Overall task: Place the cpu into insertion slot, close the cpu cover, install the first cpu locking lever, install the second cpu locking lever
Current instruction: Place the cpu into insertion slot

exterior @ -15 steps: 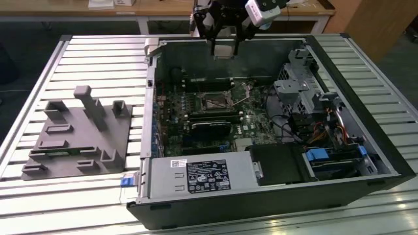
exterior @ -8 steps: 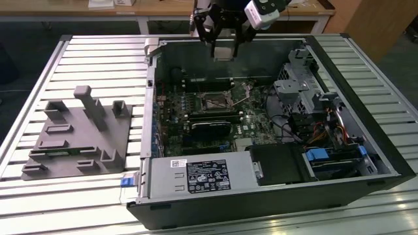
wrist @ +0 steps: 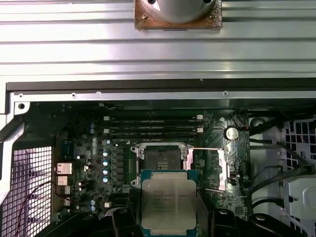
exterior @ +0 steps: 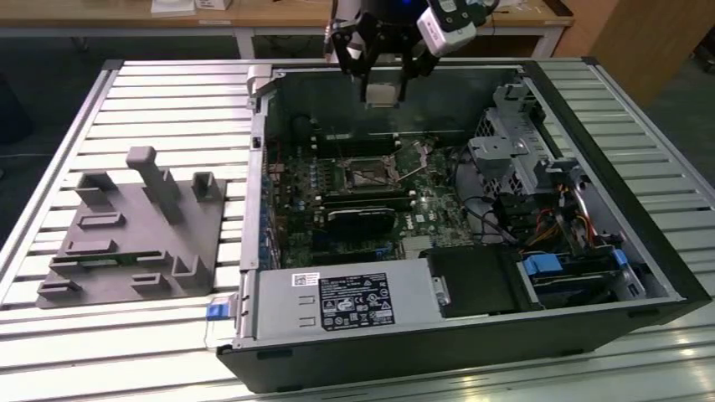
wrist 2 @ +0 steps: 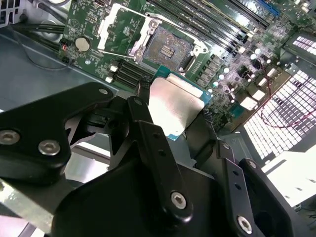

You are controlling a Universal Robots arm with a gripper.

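Gripper [exterior: 383,90] fingers clamped on cpu [wrist: 168,205], held above open insertion slot [wrist: 160,159], just beyond fingertips. Risk: tilted or offset lowering could seat cpu crooked, damaging insertion slot.

The silver-faced cpu [wrist: 168,205] is held above the board, apart from the slot [wrist: 160,159], which is seen bare; the cover [wrist: 223,170] is swung open beside it.

Arm hangs from above; end effector [exterior: 383,87] pointing down, fingers [wrist 2: 153,143] clamped on cpu [wrist 2: 175,104].
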